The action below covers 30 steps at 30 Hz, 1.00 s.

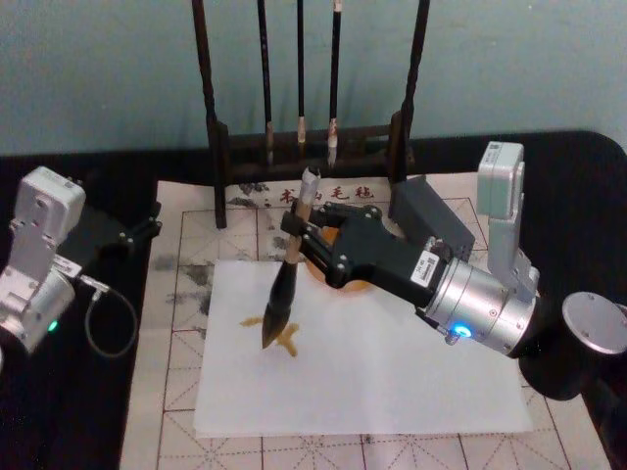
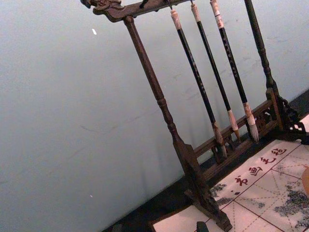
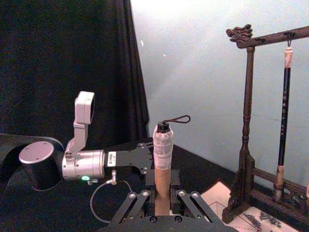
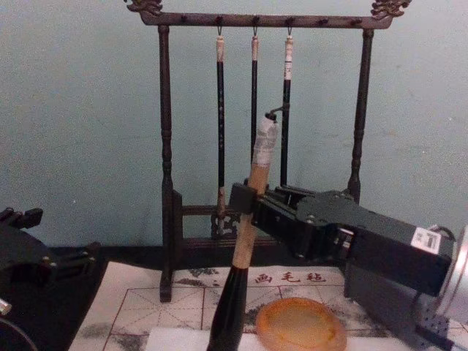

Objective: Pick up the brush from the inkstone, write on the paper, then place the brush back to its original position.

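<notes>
My right gripper [image 1: 297, 228] is shut on the tan handle of the brush [image 1: 282, 294], holding it nearly upright over the white paper [image 1: 392, 382]. The dark bristle tip is down at the sheet's upper left part, among yellow-brown strokes [image 1: 286, 339]; contact cannot be confirmed. The orange inkstone [image 1: 359, 286] lies mostly hidden under that gripper, and the chest view shows the inkstone [image 4: 300, 325] right of the brush [image 4: 243, 245] beneath the right gripper [image 4: 246, 196]. The brush's whitish cap [image 3: 162, 142] rises between the jaws in the right wrist view. My left gripper [image 1: 140, 230] is parked at the left.
A dark wooden stand [image 1: 217, 147] with three thin hanging brushes [image 4: 254, 102] stands behind the paper. A grey block [image 1: 431, 220] sits at the back right. A beige gridded mat [image 1: 186, 323] lies under the paper on the black table.
</notes>
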Each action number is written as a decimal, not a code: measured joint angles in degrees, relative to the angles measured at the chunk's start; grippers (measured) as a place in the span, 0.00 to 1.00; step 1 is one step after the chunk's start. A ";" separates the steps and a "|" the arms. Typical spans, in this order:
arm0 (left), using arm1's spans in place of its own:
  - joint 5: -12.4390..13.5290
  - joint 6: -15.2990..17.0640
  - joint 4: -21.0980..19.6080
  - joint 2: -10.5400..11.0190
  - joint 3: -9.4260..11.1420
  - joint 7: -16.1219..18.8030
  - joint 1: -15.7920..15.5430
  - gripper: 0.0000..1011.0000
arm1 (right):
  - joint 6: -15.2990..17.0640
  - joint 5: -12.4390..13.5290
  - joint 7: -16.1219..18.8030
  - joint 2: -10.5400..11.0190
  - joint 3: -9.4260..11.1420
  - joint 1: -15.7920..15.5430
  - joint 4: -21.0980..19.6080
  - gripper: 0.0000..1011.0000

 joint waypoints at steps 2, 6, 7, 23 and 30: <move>0.00 0.00 0.00 0.00 0.00 0.00 0.00 0.99 | 0.00 -0.04 -0.02 -0.09 0.03 -0.01 0.09 0.20; 0.00 0.00 0.00 0.00 0.00 0.00 0.00 0.99 | -0.04 -0.26 -0.02 -0.13 0.02 -0.03 0.21 0.20; 0.00 0.00 0.00 0.00 0.00 0.00 0.00 0.99 | -0.07 -0.39 -0.02 -0.17 0.01 -0.08 0.27 0.20; 0.00 0.00 0.00 0.00 0.00 0.00 0.00 0.99 | -0.48 -1.01 -0.15 -0.37 0.23 -0.42 0.73 0.20; 0.00 0.00 0.00 0.00 0.00 0.00 0.00 0.99 | -0.45 -1.03 0.39 0.49 0.33 -1.05 0.02 0.20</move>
